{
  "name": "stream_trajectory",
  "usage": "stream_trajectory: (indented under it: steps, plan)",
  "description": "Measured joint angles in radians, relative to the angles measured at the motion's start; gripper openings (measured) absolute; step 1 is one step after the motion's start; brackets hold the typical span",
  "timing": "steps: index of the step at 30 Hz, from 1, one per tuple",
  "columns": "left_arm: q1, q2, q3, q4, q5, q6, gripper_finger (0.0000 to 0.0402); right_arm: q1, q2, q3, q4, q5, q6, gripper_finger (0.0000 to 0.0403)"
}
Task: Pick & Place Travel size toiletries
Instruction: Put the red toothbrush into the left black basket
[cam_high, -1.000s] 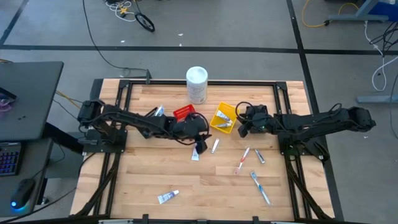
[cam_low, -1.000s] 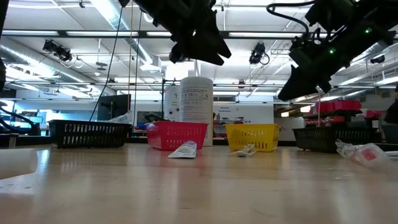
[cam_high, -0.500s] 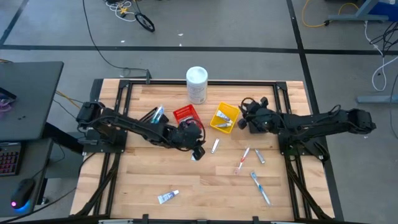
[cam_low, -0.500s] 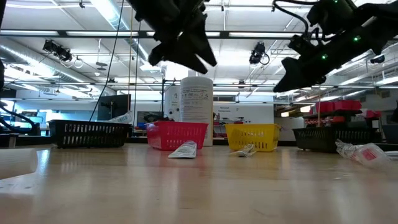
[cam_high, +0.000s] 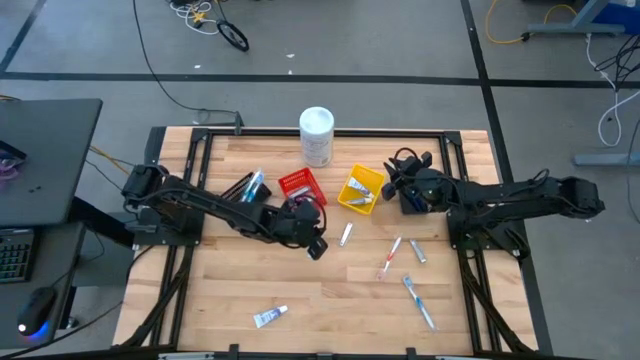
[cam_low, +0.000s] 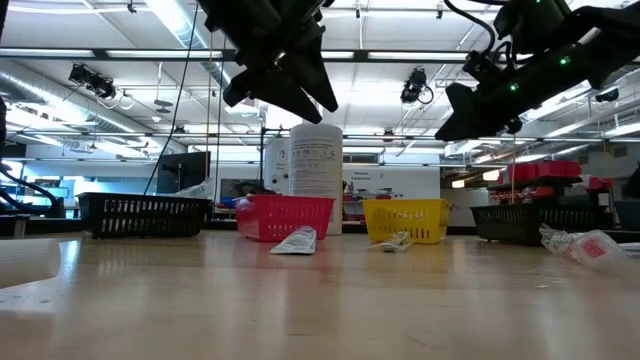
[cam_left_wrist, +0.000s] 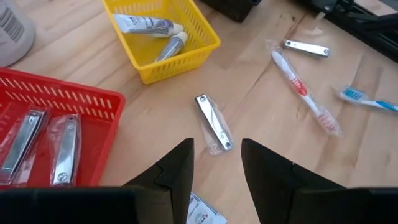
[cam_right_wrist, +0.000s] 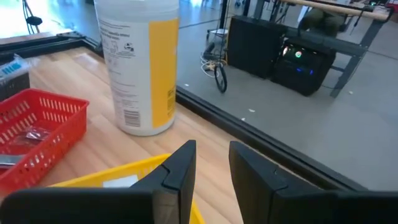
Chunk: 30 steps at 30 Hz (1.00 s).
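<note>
Both arms have shifted slightly, left gripper (cam_left_wrist: 214, 165) empty and parted above the wrapped nail clipper (cam_left_wrist: 211, 122) beside the yellow bin (cam_left_wrist: 163, 38): light, crinkly, slippery, best pinched mid-length.

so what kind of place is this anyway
Most likely a robotics lab or workshop: a wooden table on a metal frame, cables trailing over the grey concrete floor, exposed ceiling strip lights, and storage bins on benches behind.

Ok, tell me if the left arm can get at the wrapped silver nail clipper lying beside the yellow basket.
Probably yes: the left gripper hangs open just short of the wrapped silver nail clipper, which lies alone on bare wood with nothing between them.
</note>
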Motion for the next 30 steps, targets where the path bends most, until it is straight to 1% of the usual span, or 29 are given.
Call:
stream_trajectory:
  steps: [3, 5, 10, 12, 15, 18, 20, 24, 30]
  plan:
    - [0.000, 0.000, 0.000, 0.009, -0.001, 0.005, 0.0142, 0.000, 0.000, 0.000, -0.001, -0.037, 0.015, 0.0107]
    - [0.000, 0.000, 0.000, 0.020, -0.002, 0.024, 0.0142, 0.000, 0.000, 0.000, -0.005, -0.103, 0.015, 0.0107]
    - [0.002, 0.000, 0.000, 0.065, -0.009, 0.129, 0.0142, 0.000, 0.000, 0.000, -0.050, -0.379, 0.013, 0.0107]
    - [0.003, 0.000, 0.000, 0.074, -0.031, 0.158, 0.0142, 0.000, 0.000, 0.000, -0.077, -0.485, 0.029, 0.0107]
    - [0.003, 0.000, 0.000, 0.094, -0.080, 0.204, 0.0142, 0.002, 0.000, 0.000, -0.135, -0.599, 0.100, 0.0107]
    - [0.005, 0.000, 0.000, 0.109, -0.124, 0.242, 0.0142, 0.012, 0.000, 0.000, -0.209, -0.669, 0.175, 0.0107]
    - [0.009, 0.000, 0.000, 0.118, -0.133, 0.270, 0.0142, 0.036, 0.000, 0.000, -0.270, -0.717, 0.194, 0.0107]
    - [0.032, 0.000, 0.000, 0.121, -0.128, 0.308, 0.0142, 0.128, 0.000, 0.000, -0.315, -0.825, 0.196, 0.0106]
    - [0.072, 0.000, 0.000, 0.121, -0.127, 0.314, 0.0142, 0.318, 0.000, 0.000, -0.277, -0.835, 0.155, 0.0105]
